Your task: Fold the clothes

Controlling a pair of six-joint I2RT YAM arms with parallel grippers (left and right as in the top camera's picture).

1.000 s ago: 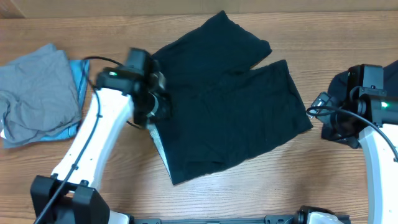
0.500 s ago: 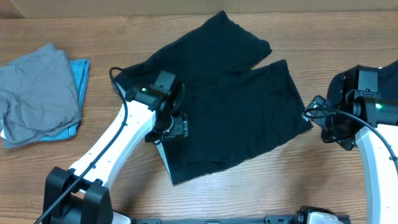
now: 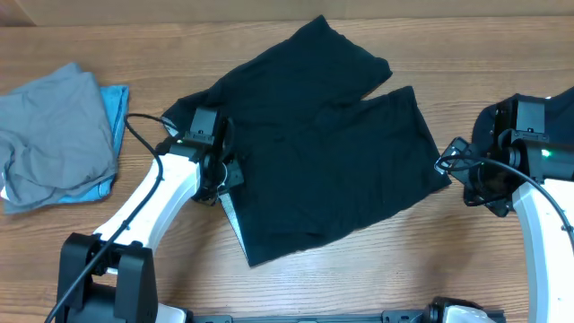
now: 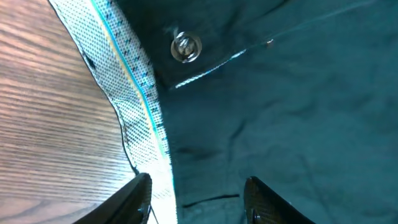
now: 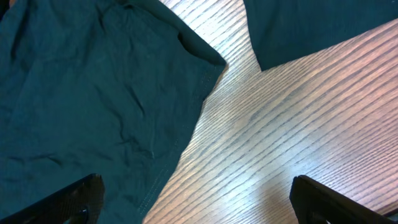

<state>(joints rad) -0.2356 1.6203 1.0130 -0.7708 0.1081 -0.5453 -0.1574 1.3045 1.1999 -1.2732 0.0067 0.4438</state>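
- The table [image 3: 404,269] is brown wood. All the clothes lie on it.
- The pants [image 3: 332,170] are the biggest piece. They are black and lie spread flat in the middle of the table. Their 2 legs point away toward the right and the far side. No fold shows in them yet.
- A grey piece [image 3: 54,126] lies bunched up at the left side, on top of a blue piece [image 3: 115,103]. Both are well apart from the pants.
- 1 more black piece [image 5: 323,25] lies at the right side. It is near a pants leg, but bare wood shows between them.
- The left gripper [image 4: 199,196] hangs low over the waist end of the pants. Its jaws are apart and hold nothing.
- The right gripper [image 5: 196,202] hangs over the end of the near leg. Its jaws are wide apart and hold nothing.
- The waistband [image 4: 140,106] is turned over a bit, so its white and blue inside shows. It runs down between the left jaws, close to 1 of them.
- A small silver button [image 4: 185,46] sits just beside the waistband.
- I think the step now is getting a hold on the pants for the 1st fold.
- Next, the left gripper needs to go down and pinch the waistband edge. The right gripper needs to pinch the leg end. Then both can lift and lay 1 half over the other.
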